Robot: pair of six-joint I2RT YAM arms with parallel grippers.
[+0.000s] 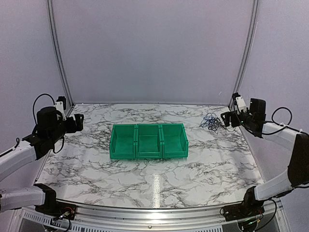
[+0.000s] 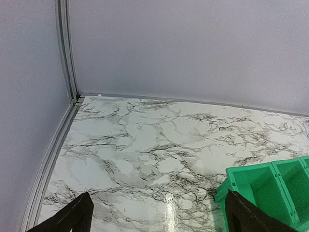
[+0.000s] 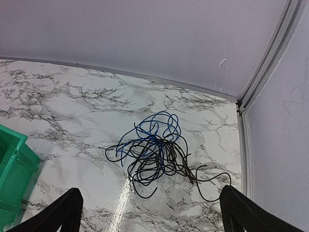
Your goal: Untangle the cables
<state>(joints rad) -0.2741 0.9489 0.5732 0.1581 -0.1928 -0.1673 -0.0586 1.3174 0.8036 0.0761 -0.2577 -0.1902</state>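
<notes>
The cables (image 3: 157,154) lie in one loose tangle on the marble table, thin black cords with one blue cord looped through them; in the top view the cables (image 1: 211,122) sit at the back right. My right gripper (image 1: 226,118) hovers just right of the tangle, open and empty; in its wrist view the right gripper (image 3: 149,212) has both fingertips (image 3: 65,210) wide apart, with the tangle ahead between them. My left gripper (image 1: 77,123) is at the far left, open and empty, far from the cables; its wrist view shows the left gripper (image 2: 159,215) over bare marble.
A green three-compartment bin (image 1: 148,141) stands mid-table; its corner shows in the left wrist view (image 2: 263,191) and in the right wrist view (image 3: 14,169). Metal frame rails (image 3: 268,58) and grey walls bound the table at back and sides.
</notes>
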